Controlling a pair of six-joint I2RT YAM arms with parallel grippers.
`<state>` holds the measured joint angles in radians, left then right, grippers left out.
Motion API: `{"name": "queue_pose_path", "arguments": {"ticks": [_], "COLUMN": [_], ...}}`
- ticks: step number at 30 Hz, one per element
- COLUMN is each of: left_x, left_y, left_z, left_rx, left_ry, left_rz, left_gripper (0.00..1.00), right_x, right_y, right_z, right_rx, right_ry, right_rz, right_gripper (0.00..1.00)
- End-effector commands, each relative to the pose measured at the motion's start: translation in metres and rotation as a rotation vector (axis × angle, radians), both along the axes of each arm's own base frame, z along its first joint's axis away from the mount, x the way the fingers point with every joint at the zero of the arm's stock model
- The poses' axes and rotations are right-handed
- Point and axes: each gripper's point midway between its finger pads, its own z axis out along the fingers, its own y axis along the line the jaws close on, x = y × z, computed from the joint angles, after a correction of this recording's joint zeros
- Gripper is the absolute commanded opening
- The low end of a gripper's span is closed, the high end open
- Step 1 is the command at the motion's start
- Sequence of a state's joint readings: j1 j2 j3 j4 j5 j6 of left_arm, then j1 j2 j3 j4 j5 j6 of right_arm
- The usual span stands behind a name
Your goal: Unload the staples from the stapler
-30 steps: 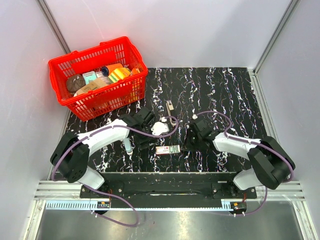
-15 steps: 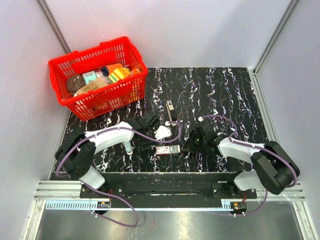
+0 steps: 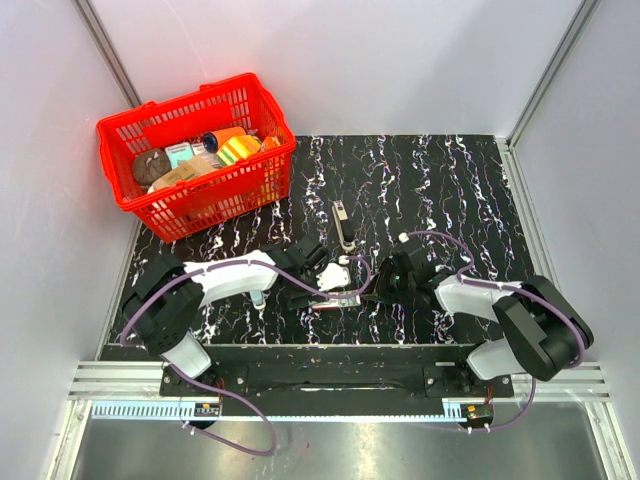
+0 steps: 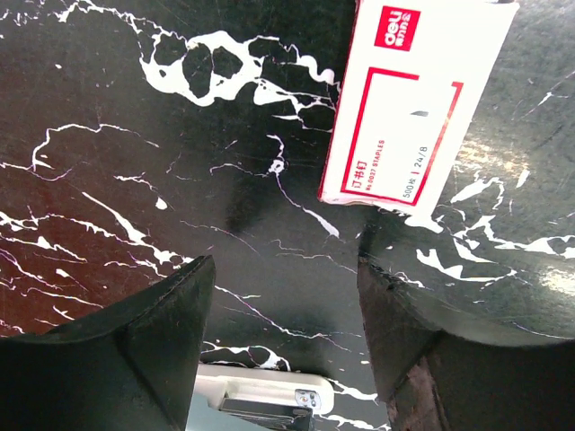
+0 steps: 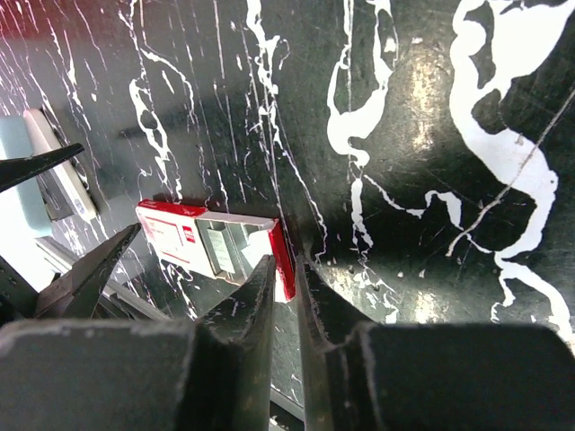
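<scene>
White and pale blue, the stapler (image 3: 343, 222) lies on the tabletop (image 3: 450, 190) near the left tool, touched by neither tool. The left tool (image 4: 283, 269) gapes empty just short of the staple box (image 4: 413, 99). The right tool (image 5: 286, 265) is nearly closed at the box's red end. The stapler is likely light, stiff, slippery and loose at the hinge, so pinch its long sides mid-body.
</scene>
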<state>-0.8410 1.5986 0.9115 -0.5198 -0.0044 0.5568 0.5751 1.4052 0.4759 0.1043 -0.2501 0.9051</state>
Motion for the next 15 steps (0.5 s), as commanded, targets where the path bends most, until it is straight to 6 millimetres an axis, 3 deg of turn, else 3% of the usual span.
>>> {"name": "queue_pose_path", "arguments": {"ticks": [1, 15], "left_x": [0.01, 0.01], "left_y": [-0.009, -0.022], "left_z": [0.002, -0.002], "left_rx": [-0.021, -0.032], "left_ry": [-0.041, -0.035], "left_rz": [0.006, -0.015], "left_gripper": [0.69, 0.7], "right_x": [0.003, -0.001], "right_y": [0.007, 0.011], "right_z": [0.001, -0.006], "right_rx": [0.057, 0.077], "right_ry": [0.004, 0.034], "right_rz": [0.001, 0.016], "right_gripper": [0.19, 0.17]}}
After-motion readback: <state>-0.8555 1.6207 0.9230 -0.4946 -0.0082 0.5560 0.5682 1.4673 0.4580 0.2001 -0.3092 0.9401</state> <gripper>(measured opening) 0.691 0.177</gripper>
